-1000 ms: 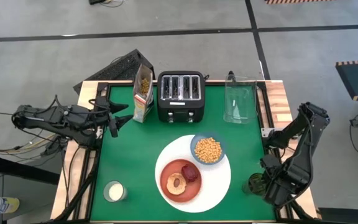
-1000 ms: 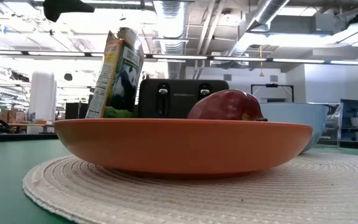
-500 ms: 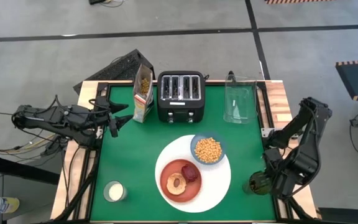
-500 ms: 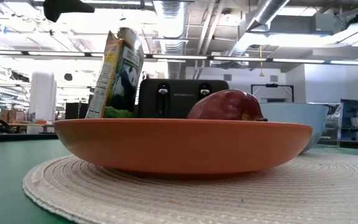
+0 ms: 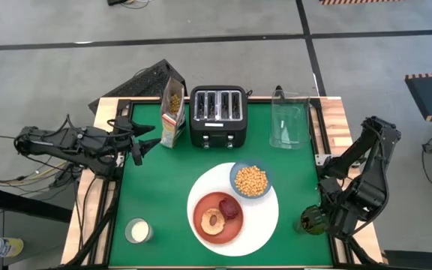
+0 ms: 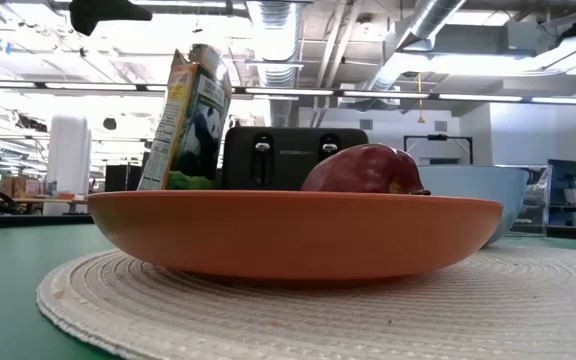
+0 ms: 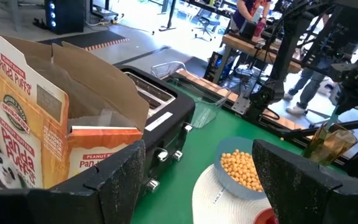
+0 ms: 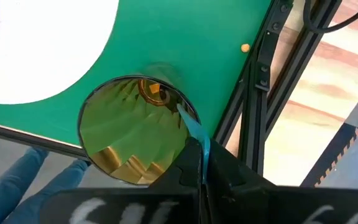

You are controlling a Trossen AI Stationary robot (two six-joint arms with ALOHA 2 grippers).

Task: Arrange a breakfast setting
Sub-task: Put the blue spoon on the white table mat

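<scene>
A large round white plate (image 5: 265, 217), woven like a mat in the low view (image 6: 298, 310), lies at the table's near middle. On it rest a red-orange plate (image 5: 205, 234) with a ring bagel (image 5: 214, 220) and a dark red piece (image 5: 231, 208), and a small blue bowl (image 5: 236, 171) of yellow cereal (image 5: 251, 181). A greenish glass (image 8: 135, 134) stands at the near right edge. My right gripper (image 8: 199, 160) is above it, shut on the blue-handled spoon (image 8: 191, 127). My left gripper (image 7: 210, 186) is open and empty at the left edge. My right gripper pinches the upper end of the spoon's blue handle (image 8: 201, 146) between its two fingers, coming from above and pointing down. The spoon slants down into the glass. Its lower end is inside the glass, and I cannot tell what it rests on.
An open cereal box (image 5: 173, 112), a black toaster (image 5: 217, 116) and a clear container (image 5: 289, 124) stand along the far edge. A small cup of milk (image 5: 137, 230) stands near left. A loose cereal piece (image 8: 245, 47) lies by the right rail.
My right arm has shifted a little toward the table's far right above the glass. The glass has stayed in place.
</scene>
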